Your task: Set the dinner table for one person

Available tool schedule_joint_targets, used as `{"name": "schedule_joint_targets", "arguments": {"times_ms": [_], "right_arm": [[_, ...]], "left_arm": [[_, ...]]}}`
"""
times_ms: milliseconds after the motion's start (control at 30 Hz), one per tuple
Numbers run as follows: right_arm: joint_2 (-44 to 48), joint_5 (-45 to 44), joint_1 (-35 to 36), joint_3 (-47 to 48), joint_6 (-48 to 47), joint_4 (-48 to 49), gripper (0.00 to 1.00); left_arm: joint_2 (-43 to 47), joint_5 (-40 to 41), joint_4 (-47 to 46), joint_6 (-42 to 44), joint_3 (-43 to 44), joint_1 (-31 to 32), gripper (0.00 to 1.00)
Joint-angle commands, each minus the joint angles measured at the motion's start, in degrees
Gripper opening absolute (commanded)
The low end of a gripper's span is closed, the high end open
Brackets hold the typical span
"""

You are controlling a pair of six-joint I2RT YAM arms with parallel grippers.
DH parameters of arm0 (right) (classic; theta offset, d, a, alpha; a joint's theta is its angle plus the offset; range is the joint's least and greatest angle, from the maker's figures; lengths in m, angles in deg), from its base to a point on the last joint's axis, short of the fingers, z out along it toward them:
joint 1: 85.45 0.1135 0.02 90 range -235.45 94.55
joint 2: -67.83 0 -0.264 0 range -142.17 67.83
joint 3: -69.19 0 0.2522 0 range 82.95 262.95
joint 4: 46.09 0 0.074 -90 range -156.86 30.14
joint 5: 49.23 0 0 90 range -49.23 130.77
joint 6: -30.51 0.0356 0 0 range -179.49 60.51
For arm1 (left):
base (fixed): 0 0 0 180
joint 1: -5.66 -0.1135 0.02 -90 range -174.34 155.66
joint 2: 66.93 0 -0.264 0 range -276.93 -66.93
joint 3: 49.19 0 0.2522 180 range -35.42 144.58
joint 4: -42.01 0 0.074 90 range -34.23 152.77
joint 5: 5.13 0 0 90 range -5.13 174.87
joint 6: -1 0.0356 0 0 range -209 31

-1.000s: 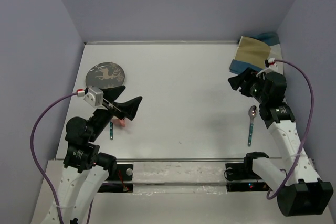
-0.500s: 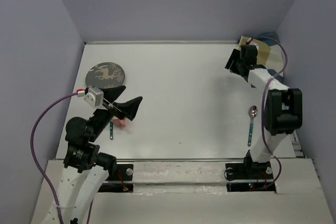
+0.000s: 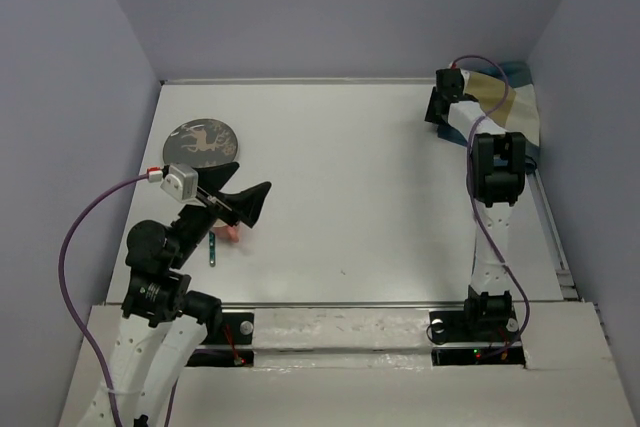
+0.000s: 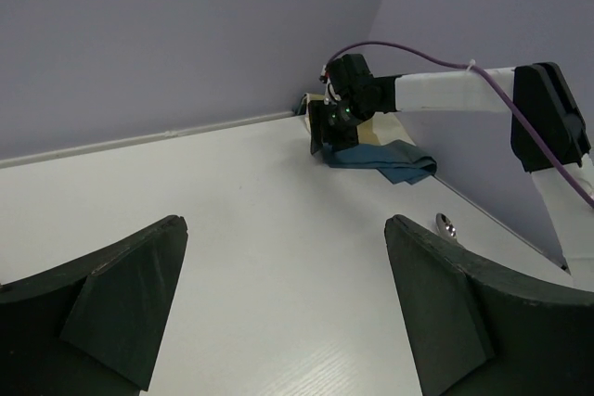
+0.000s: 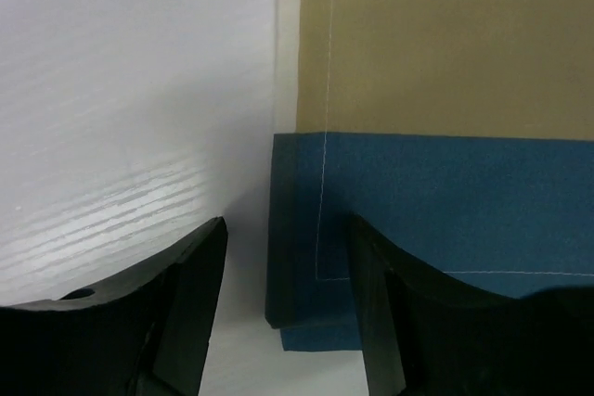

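Observation:
The white dinner table (image 3: pixel 350 167) fills the top view. A folded blue and tan cloth mat (image 3: pixel 505 102) lies in its far right corner. My right gripper (image 3: pixel 438 112) is open, low at the mat's left edge. In the right wrist view (image 5: pixel 288 312) its jaws straddle the mat's blue corner (image 5: pixel 445 201) without closing on it. My left gripper (image 3: pixel 245 202) is open and empty, held above the table at the left, as the left wrist view (image 4: pixel 288 303) also shows. A dark plate with a deer pattern (image 3: pixel 200 139) lies at the far left.
A teal-handled utensil (image 3: pixel 213 252) and a small pink item (image 3: pixel 230 234) lie under the left arm. A spoon (image 4: pixel 447 224) lies on the right side, hidden by the right arm in the top view. Grey walls close in the back and sides.
My right arm has stretched out to the far right corner and brought its gripper down at the mat's left edge. It now covers the spoon from above. The left arm has not moved.

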Motion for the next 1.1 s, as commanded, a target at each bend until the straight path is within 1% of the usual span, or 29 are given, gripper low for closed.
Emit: {"name": "schedule_joint_targets", "arguments": {"times_ms": [0, 133, 200, 233, 267, 333, 400, 467, 500, 533, 633, 700, 733, 833, 867, 900, 967, 1000, 1067], "right_arm": [[-0.3, 1.0, 0.4, 5.1, -0.8, -5.8, 0.56], [-0.5, 0.8, 0.4, 5.2, 0.1, -7.5, 0.5], [-0.4, 0.7, 0.4, 4.8, 0.2, -8.0, 0.46], [-0.4, 0.4, 0.4, 4.3, 0.3, -8.7, 0.43], [0.0, 0.0, 0.4, 3.7, 0.5, -8.9, 0.42], [0.3, -0.4, -0.1, 1.3, 0.5, -9.0, 0.41], [1.3, -0.8, -0.7, -0.3, 1.0, -8.9, 0.45], [1.5, 0.1, -0.7, -2.0, 1.0, -9.0, 0.44], [1.5, 1.3, -1.2, -2.4, 0.5, -9.0, 0.4], [1.6, 2.0, -1.2, -2.7, 0.1, -9.0, 0.24], [2.2, 7.4, -1.2, -3.3, -1.7, -8.8, 0.0], [2.8, 12.5, 0.4, -2.9, -3.3, -8.4, 0.0], [3.4, 13.2, 1.3, -3.2, -4.0, -7.7, 0.0], [7.9, 15.3, 7.5, -5.3, -8.5, -4.1, 0.0], [8.0, 15.8, 9.5, -6.0, -9.9, -3.0, 0.0], [10.2, 15.6, 14.0, -7.6, -12.1, -1.3, 0.0], [14.1, 16.2, 18.4, -9.9, -15.7, 0.1, 0.0], [15.5, 16.9, 22.4, -11.4, -15.7, 1.8, 0.0], [18.6, 18.5, 25.8, -16.9, -15.2, 3.6, 0.0]], "left_arm": [[-0.7, -0.6, -2.1, 0.3, 1.9, -0.2, 0.99], [-0.4, -0.5, -2.0, 0.3, 1.8, -0.2, 0.99], [-0.2, -0.4, -2.1, 0.5, 1.8, -0.2, 0.99], [0.0, -0.4, -2.0, 0.5, 1.8, -0.2, 0.99], [0.1, -0.3, -2.0, 0.5, 1.8, -0.2, 0.99], [0.5, -0.2, -1.8, 0.6, 1.9, -0.2, 0.99], [0.6, -0.2, -1.9, 0.5, 1.9, -0.2, 0.99], [0.7, -0.3, -1.9, 0.4, 1.9, -0.1, 0.99], [0.7, -0.3, -1.9, 0.4, 1.8, -0.1, 0.99], [0.8, -0.3, -1.9, 0.4, 1.8, -0.1, 0.99], [1.0, -0.2, -1.9, 0.4, 1.9, -0.1, 0.99], [0.9, -0.1, -1.9, 0.4, 1.9, -0.1, 0.99], [0.8, 0.0, -1.9, 0.4, 1.9, -0.1, 0.99], [0.8, 0.2, -1.9, 0.5, 1.8, -0.1, 0.99], [0.7, 0.2, -1.9, 0.4, 1.9, -0.1, 0.99], [0.7, 0.4, -1.9, 0.5, 1.9, -0.2, 0.99], [0.5, 0.6, -1.9, 0.4, 1.8, -0.1, 0.99], [0.6, 0.7, -1.8, 0.5, 1.8, -0.1, 0.99], [0.4, 1.0, -1.7, 0.4, 1.8, -0.1, 0.99]]}}
